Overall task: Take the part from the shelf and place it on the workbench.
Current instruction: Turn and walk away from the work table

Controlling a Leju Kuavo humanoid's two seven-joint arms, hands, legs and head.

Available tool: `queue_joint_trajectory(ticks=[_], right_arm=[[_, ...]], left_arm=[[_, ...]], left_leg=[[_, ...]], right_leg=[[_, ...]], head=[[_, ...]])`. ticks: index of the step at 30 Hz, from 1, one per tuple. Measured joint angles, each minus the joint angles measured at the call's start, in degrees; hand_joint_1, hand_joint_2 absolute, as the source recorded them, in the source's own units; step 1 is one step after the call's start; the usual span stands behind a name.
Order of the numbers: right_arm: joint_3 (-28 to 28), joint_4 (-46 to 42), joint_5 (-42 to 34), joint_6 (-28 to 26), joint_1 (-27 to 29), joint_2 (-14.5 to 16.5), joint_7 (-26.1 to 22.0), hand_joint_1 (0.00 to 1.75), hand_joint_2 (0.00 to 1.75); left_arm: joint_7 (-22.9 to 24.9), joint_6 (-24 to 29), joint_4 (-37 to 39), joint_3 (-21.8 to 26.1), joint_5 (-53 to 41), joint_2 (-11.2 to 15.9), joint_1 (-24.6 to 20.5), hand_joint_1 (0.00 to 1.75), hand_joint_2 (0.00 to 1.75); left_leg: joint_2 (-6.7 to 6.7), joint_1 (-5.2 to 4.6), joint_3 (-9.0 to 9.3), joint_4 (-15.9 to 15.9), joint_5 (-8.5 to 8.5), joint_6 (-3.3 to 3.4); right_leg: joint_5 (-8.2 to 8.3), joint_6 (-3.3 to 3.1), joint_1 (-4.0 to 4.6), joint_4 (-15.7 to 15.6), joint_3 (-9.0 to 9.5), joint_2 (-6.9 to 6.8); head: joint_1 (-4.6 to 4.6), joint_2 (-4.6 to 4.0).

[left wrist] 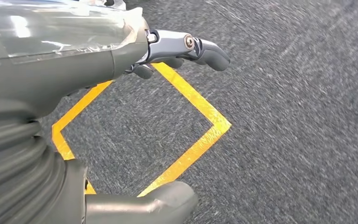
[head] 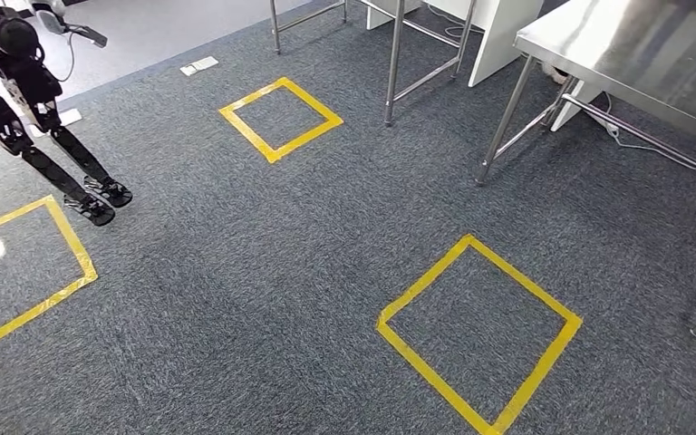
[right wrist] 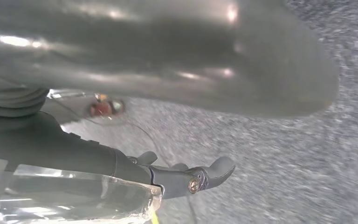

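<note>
Head view: grey carpet beside workbench; left robot hand and right robot hand hold nothing, fingers apart.

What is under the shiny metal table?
Under the shiny metal table you can see its thin metal legs, grey carpet, and a white cable on the floor. The tabletop covers whatever lies farther back, so that part cannot be seen.

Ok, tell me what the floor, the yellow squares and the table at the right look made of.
Grey speckled floor: looks like carpet, matte and fibrous. Yellow square outlines: likely adhesive tape, flat strips with slightly wrinkled edges. Silver table: probably stainless steel, a brushed top with soft reflections on shiny tube legs.
</note>
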Motion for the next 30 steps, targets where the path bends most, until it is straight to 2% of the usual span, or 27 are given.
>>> queue_joint_trajectory(ticks=[1, 2, 3, 5, 6, 7, 9, 10, 11, 12, 14, 15, 16, 18, 19, 20, 22, 24, 25, 26, 27, 29, 30], right_arm=[[0.0, 0.0, 0.0, 0.0, 0.0, 0.0, 0.0, 0.0, 0.0], [0.1, 0.0, 0.0, -0.1, -0.1, 0.0, 0.1, 0.0, 0.0], [0.1, 0.0, 0.0, -0.1, -0.1, 0.1, 0.2, 0.0, 0.0], [0.2, 0.0, 0.0, 0.0, -0.2, 0.0, 0.4, 0.0, 0.0], [0.2, 0.0, 0.0, 0.0, -0.2, 0.0, 0.4, 0.0, 0.0], [0.3, 0.0, -0.1, -0.1, -0.1, 0.0, 0.5, 0.0, 0.0], [0.2, 0.0, -0.3, -0.1, 0.1, 0.0, 0.5, 0.0, 0.0], [0.2, 0.0, -0.5, -0.1, 0.2, 0.0, 0.5, 0.0, 0.0], [0.2, 0.0, -0.6, -0.2, 0.2, 0.1, 0.5, 0.0, 0.0], [0.2, 0.0, -0.7, -0.2, 0.2, 0.1, 0.5, 0.0, 0.0], [0.2, 0.0, -0.7, -0.2, 0.1, 0.1, 0.5, 0.0, 0.0], [0.2, 0.0, -0.7, -0.2, 0.1, 0.1, 0.5, 0.0, 0.0], [0.2, 0.0, -0.7, -0.2, 0.1, 0.1, 0.5, 0.0, 0.0], [0.2, 0.0, -0.7, -0.2, 0.1, 0.1, 0.5, 0.0, 0.0], [0.2, 0.0, -0.7, -0.2, 0.0, 0.1, 0.5, 0.0, 0.0], [0.2, 0.0, -0.7, -0.2, 0.0, 0.1, 0.5, 0.0, 0.0], [0.2, 0.0, -0.6, -0.2, 0.1, 0.1, 0.5, 0.0, 0.0], [0.2, 0.1, -0.5, -0.2, 0.3, 0.1, 0.6, 0.0, 0.0], [0.2, 0.1, -0.5, -0.2, 0.4, 0.1, 0.7, 0.0, 0.0], [0.2, 0.1, -0.5, -0.2, 0.5, 0.0, 0.9, 0.0, 0.0], [0.2, 0.1, -0.6, -0.2, 0.5, 0.0, 1.0, 0.0, 0.0], [0.2, 0.1, -0.8, -0.2, 0.5, 0.0, 1.3, 0.0, 0.0], [0.2, 0.1, -0.9, -0.2, 0.4, 0.0, 1.4, 0.0, 0.0]], left_arm=[[0.0, 0.0, 0.0, 0.0, 0.0, 0.0, 0.0, 0.0, 1.75], [0.1, 0.0, 0.0, 0.1, 0.0, 0.1, 0.0, 0.0, 1.75], [0.1, -0.1, 0.0, 0.2, 0.0, 0.1, 0.1, 0.0, 1.75], [0.1, -0.2, 0.0, 0.3, -0.1, 0.3, 0.1, 0.0, 1.75], [0.1, -0.3, 0.0, 0.4, -0.2, 0.3, 0.1, 0.0, 1.75], [0.1, -0.4, 0.0, 0.4, -0.3, 0.3, 0.0, 0.0, 1.75], [0.1, -0.6, 0.0, 0.4, -0.7, 0.3, 0.0, 0.0, 1.75], [0.1, -0.6, 0.0, 0.4, -0.9, 0.3, 0.0, 0.0, 1.75], [0.1, -0.6, 0.0, 0.4, -1.0, 0.3, 0.0, 0.0, 1.75], [0.2, -0.6, 0.0, 0.4, -1.0, 0.3, 0.0, 0.0, 1.75], [0.3, -0.6, 0.0, 0.4, -1.0, 0.3, -0.1, 0.0, 1.75], [0.4, -0.6, 0.0, 0.4, -1.0, 0.3, -0.2, 0.0, 1.75], [0.4, -0.6, 0.0, 0.4, -1.0, 0.3, -0.3, 0.0, 1.75], [0.4, -0.6, 0.0, 0.5, -1.0, 0.3, -0.4, 0.0, 1.75], [0.4, -0.6, 0.0, 0.5, -1.0, 0.2, -0.4, 0.0, 1.75], [0.4, -0.6, 0.0, 0.5, -1.0, 0.2, -0.4, 0.0, 1.75], [0.4, -0.6, 0.0, 0.5, -1.0, 0.1, -0.4, 0.0, 1.75], [0.4, -0.7, 0.0, 0.6, -1.0, 0.1, -0.5, 0.0, 1.75], [0.4, -0.7, 0.0, 0.6, -1.0, 0.1, -0.5, 0.0, 1.75], [0.4, -0.8, 0.0, 0.6, -1.0, 0.1, -0.4, 0.0, 1.75], [0.4, -0.9, 0.0, 0.6, -1.1, 0.1, -0.4, 0.0, 1.75], [0.4, -1.1, 0.0, 0.6, -1.5, 0.0, -0.4, 0.0, 1.75], [0.4, -1.2, 0.0, 0.6, -1.6, 0.0, -0.4, 0.0, 1.75]], left_leg=[[-0.35, -0.1, -0.07, 0.0, 0.08, -0.3], [-0.68, -0.16, -0.13, -0.1, 0.2, -0.64], [-0.86, -0.06, -0.27, -0.1, 0.3, -0.95], [0.48, 0.09, -1.01, 1.2, -0.67, -1.46], [1.67, 0.14, -1.97, 3.4, -2.13, -1.65], [2.9, 0.18, -3.52, 6.9, -4.22, -1.82], [3.94, 0.3, -6.92, 14.6, -7.81, -2.15], [4.14, 0.37, -7.84, 16.7, -8.3, -2.28], [4.36, 0.44, -7.46, 16.2, -7.53, -2.35], [4.72, 0.54, -5.99, 13.6, -5.95, -2.36], [6.51, 0.57, -1.54, 5.6, -2.73, -2.24], [7.19, 0.51, -0.05, 2.7, -1.94, -2.03], [7.59, 0.38, 0.66, 1.2, -1.7, -1.8], [6.69, 0.03, 0.54, 0.7, -1.64, -1.09], [6.23, -0.01, 0.53, 0.5, -1.43, -0.66], [5.75, -0.02, 0.51, 0.3, -1.17, -0.2], [4.9, 0.14, 0.44, -0.1, -0.65, 0.57], [3.77, 0.07, 0.13, -0.1, -0.44, 0.89], [3.12, 0.04, 0.04, -0.1, -0.39, 0.92], [2.46, 0.05, -0.01, 0.0, -0.34, 0.89], [1.81, 0.09, -0.01, 0.0, -0.28, 0.81], [0.6, 0.12, 0.04, 0.0, -0.14, 0.49], [0.07, 0.03, 0.03, 0.1, -0.11, 0.22]], right_leg=[[0.38, -0.35, 0.14, -1.1, 0.34, 0.28], [0.5, -0.8, 0.41, -1.1, 0.29, -0.03], [0.68, -1.26, 0.26, -1.1, 0.37, -0.45], [1.11, -2.28, -0.08, -1.2, 0.57, -1.31], [1.28, -2.85, -0.24, -1.3, 0.59, -1.8], [1.33, -3.24, -0.09, -1.3, 0.53, -2.35], [1.31, -3.62, 0.23, -1.3, 0.39, -3.49], [1.3, -3.63, 0.33, -1.3, 0.34, -4.08], [1.28, -3.63, 0.37, -1.3, 0.33, -4.58], [1.23, -3.61, 0.38, -1.3, 0.39, -5.06], [1.02, -3.39, 0.62, -1.2, 0.5, -5.88], [0.85, -3.14, 0.85, -1.2, 0.46, -6.23], [0.7, -2.89, 1.1, -1.1, 0.37, -6.59], [0.57, -2.25, 1.42, -1.2, 0.55, -7.45], [0.4, -1.93, 1.36, -1.0, 0.58, -7.41], [-0.19, -1.71, 1.28, -0.2, 0.37, -6.73], [-2.97, -1.75, 0.93, 4.8, -1.88, -4.27], [-6.18, -1.88, 0.76, 12.5, -5.43, -2.64], [-6.88, -1.68, 0.67, 15.0, -6.65, -2.34], [-6.55, -1.27, 0.56, 15.2, -6.82, -2.19], [-5.32, -0.75, 0.39, 13.1, -5.88, -2.08], [-1.84, 0.16, -0.12, 5.0, -2.25, -1.1], [-0.55, 0.18, -0.2, 1.7, -0.89, -0.6]], head=[[-0.04, 0.0], [-0.07, 0.0], [-0.11, 0.0], [-0.2, 0.0], [-0.31, 0.0], [-0.38, 0.0], [-0.46, 0.0], [-0.45, 0.0], [-0.46, 0.0], [-0.46, 0.0], [-0.49, 0.0], [-0.41, 0.0], [-0.32, 0.0], [-0.15, 0.0], [-0.15, 0.0], [-0.13, 0.0], [-0.02, 0.0], [0.06, 0.0], [0.04, 0.0], [0.07, 0.0], [0.06, 0.0], [0.1, 0.0], [0.09, 0.0]])
